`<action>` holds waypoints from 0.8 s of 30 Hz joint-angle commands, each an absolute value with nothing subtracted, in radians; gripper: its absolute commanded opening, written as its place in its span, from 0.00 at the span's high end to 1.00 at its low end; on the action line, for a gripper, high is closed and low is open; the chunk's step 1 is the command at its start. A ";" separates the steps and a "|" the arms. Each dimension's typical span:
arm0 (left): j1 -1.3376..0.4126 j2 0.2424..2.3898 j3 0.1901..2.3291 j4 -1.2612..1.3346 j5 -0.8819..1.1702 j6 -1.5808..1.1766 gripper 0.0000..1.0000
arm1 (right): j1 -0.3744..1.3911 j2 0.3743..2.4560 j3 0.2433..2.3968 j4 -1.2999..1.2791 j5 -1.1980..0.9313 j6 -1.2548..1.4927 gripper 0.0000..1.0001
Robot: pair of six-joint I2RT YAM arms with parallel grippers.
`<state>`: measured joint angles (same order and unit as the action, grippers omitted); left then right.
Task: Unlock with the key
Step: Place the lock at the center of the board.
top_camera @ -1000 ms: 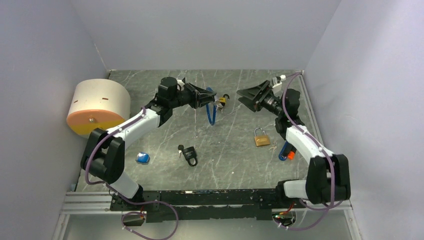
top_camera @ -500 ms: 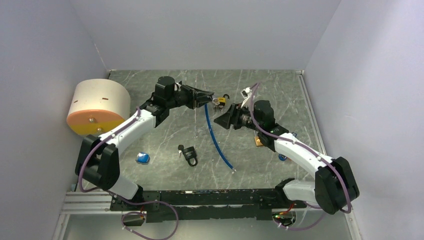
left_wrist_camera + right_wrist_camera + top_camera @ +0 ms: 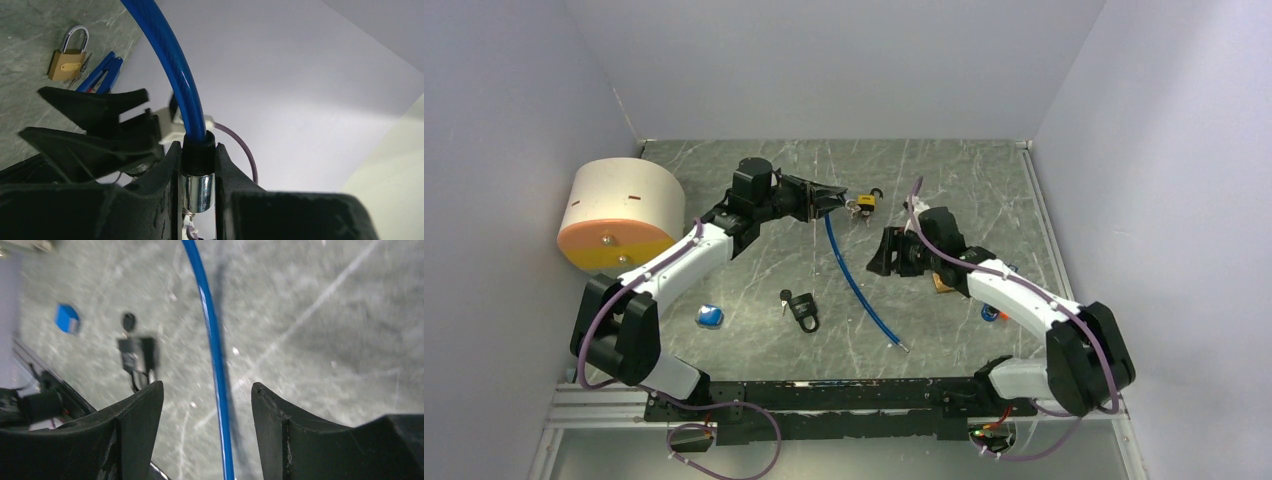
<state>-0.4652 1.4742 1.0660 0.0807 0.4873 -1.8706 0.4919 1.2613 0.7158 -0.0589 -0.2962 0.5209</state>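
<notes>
The right end effector (image 3: 880,252), jaws spread wide, had swung in across the grey marbled table (image 3: 984,190) to hover over the blue plastic-coated cable (image 3: 856,283). The left end effector (image 3: 198,156) clamped the cable's black-and-chrome ferrule (image 3: 199,187) beside the small yellow padlock (image 3: 865,203); unlocking looked already done

The right claw (image 3: 882,250) has been swung from the 1 o'clock part of the bench (image 3: 984,180) toward 6 o'clock, to its middle. The blue cable (image 3: 860,288), earlier a short hanging loop, has been drawn out toward 5 o'clock from the left claw (image 3: 829,199).
</notes>
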 commanded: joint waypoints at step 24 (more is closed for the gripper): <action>-0.462 1.428 1.064 0.037 0.452 -1.792 0.97 | 0.619 1.431 0.736 -0.616 -0.331 0.439 0.47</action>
